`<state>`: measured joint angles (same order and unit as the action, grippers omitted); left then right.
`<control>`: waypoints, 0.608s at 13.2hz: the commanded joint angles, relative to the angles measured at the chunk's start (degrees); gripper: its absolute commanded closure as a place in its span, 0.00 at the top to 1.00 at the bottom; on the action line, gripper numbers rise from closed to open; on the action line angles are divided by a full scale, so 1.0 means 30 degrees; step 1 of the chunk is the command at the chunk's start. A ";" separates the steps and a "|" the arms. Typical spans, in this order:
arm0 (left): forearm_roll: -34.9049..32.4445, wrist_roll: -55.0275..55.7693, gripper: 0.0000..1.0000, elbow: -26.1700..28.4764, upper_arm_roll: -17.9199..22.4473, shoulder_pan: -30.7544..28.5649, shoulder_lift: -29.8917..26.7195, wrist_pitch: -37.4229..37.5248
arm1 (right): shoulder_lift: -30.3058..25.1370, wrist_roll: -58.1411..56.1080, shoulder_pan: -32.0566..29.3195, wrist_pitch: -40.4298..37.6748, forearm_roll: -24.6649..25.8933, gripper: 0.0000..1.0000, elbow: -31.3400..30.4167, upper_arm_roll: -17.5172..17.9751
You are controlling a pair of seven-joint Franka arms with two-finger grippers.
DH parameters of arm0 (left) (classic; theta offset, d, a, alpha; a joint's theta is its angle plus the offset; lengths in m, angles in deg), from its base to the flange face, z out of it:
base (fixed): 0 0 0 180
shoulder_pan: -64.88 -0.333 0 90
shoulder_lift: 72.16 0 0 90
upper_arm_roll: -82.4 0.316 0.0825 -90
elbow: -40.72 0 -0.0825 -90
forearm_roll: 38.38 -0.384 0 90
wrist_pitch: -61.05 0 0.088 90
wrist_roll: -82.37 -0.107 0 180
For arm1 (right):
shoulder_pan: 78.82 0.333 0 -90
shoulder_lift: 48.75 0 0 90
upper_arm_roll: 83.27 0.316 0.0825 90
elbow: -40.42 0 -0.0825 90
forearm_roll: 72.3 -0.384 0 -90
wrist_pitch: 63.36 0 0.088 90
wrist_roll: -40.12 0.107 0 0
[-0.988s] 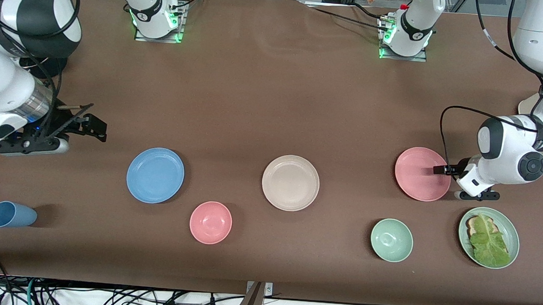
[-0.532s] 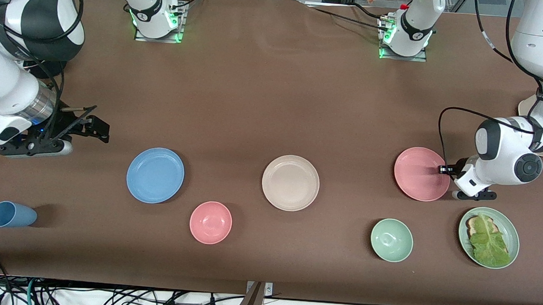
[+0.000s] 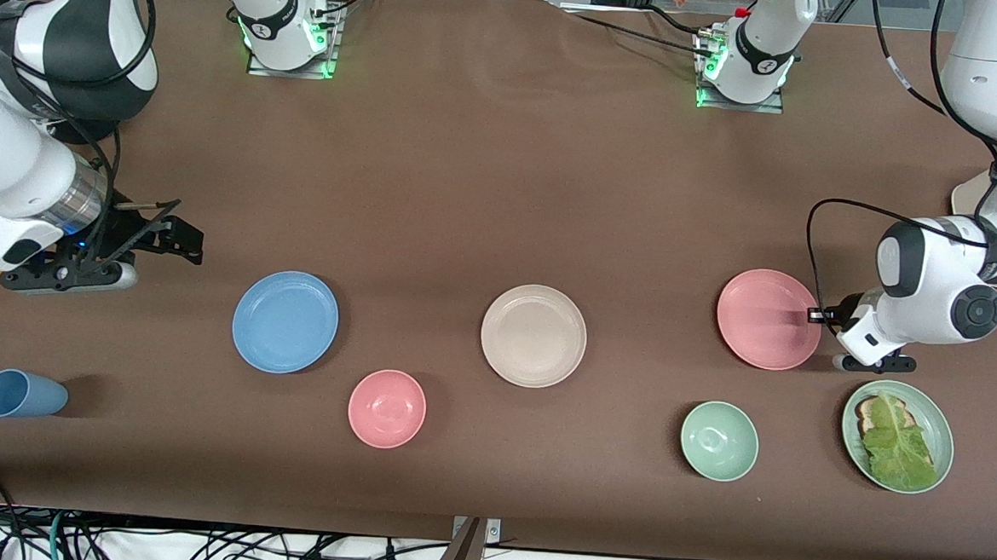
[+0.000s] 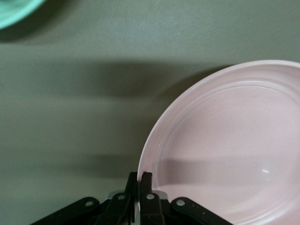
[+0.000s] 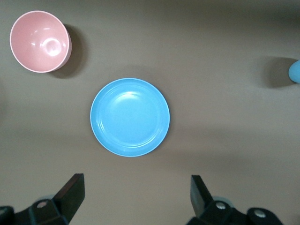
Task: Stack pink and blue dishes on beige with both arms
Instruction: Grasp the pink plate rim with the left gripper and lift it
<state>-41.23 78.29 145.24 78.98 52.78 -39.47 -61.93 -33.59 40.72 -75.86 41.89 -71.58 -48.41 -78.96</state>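
Note:
The pink plate (image 3: 765, 321) lies toward the left arm's end of the table. My left gripper (image 3: 814, 315) is shut on its rim, on the side away from the beige plate (image 3: 533, 336). In the left wrist view the two fingers pinch the pink plate's (image 4: 225, 150) edge at my left gripper (image 4: 139, 177). The blue plate (image 3: 285, 321) rests flat toward the right arm's end. My right gripper (image 3: 178, 242) hangs open beside it, over bare table, holding nothing. In the right wrist view the blue plate (image 5: 130, 116) sits ahead of my open right gripper (image 5: 136, 185).
A pink bowl (image 3: 387, 408) and a pale green bowl (image 3: 719, 441) stand nearer the front camera than the plates. A blue cup (image 3: 21, 394) stands upright by the right arm's end. A green plate (image 3: 935, 414) with toast and lettuce sits just below the left gripper.
The pink plate has shifted slightly toward the beige plate with the left gripper on its rim. The right gripper has dipped a little.

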 commanded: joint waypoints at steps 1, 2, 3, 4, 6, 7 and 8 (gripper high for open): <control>-0.0312 0.0450 0.00 -0.1464 -0.0119 0.0633 -0.0085 0.1816 | 0.0336 -0.0142 -0.0079 -0.0071 0.0143 1.00 0.0430 -0.0003; -0.0311 0.0887 0.00 -0.2079 -0.0207 0.0751 -0.0145 0.2752 | 0.0510 0.0032 -0.0021 -0.0071 0.0259 1.00 0.0430 -0.0003; -0.0282 0.1152 0.00 -0.2665 -0.0759 0.0781 -0.0290 0.3719 | 0.0715 0.0121 0.0008 0.0103 0.0637 1.00 0.0401 -0.0003; -0.0195 0.1764 0.00 -0.3280 -0.1228 0.0752 -0.0408 0.4714 | 0.0833 0.0151 0.0009 0.0192 0.0699 1.00 0.0400 -0.0003; 0.0419 0.3284 0.00 -0.4190 -0.2369 0.0781 -0.0584 0.6154 | 0.0834 0.0151 -0.0021 0.0193 0.0642 1.00 0.0400 -0.0003; 0.0450 0.4106 0.00 -0.4513 -0.2927 0.0781 -0.0585 0.6566 | 0.0863 0.0151 -0.0021 0.0193 0.0670 1.00 0.0400 -0.0003; 0.0595 0.4926 0.00 -0.4662 -0.3628 0.0781 -0.0585 0.6715 | 0.0863 0.0151 -0.0021 0.0193 0.0584 1.00 0.0400 -0.0003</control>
<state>-40.65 89.09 132.92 70.81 55.08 -40.84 -44.27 -31.47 40.73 -75.86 42.59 -70.34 -48.41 -79.04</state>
